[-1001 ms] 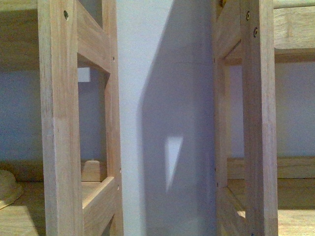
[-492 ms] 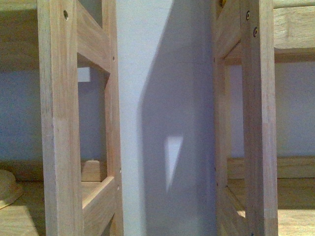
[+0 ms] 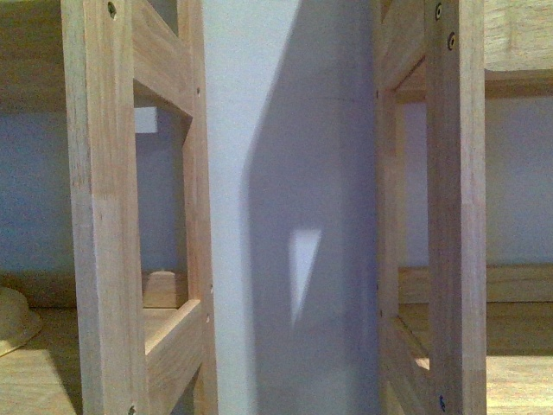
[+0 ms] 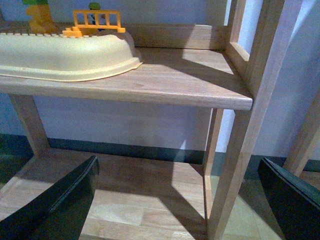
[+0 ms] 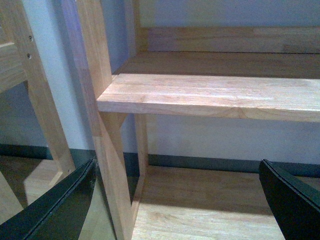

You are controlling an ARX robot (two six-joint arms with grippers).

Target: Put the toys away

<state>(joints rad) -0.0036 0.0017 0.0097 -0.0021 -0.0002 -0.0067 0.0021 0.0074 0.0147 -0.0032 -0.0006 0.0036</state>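
Pale honey-toned wooden shelf frames [image 3: 108, 216] with visible grain and small dark screw heads stand against a bluish-white wall [image 3: 251, 86], where a grey shadow falls around a lighter wedge-shaped patch of light [image 3: 302, 268]. In the left wrist view, a cream-coloured tray [image 4: 70, 55] sits on the light wooden shelf [image 4: 175, 80], with an orange toy fence [image 4: 97, 20] and a yellow block figure topped with green [image 4: 39, 15] behind it. A dark green baseboard [image 5: 200, 162] runs along the wall. The left claw's fingers [image 4: 55, 205] and the right claw's fingers [image 5: 55, 205] are glossy black.
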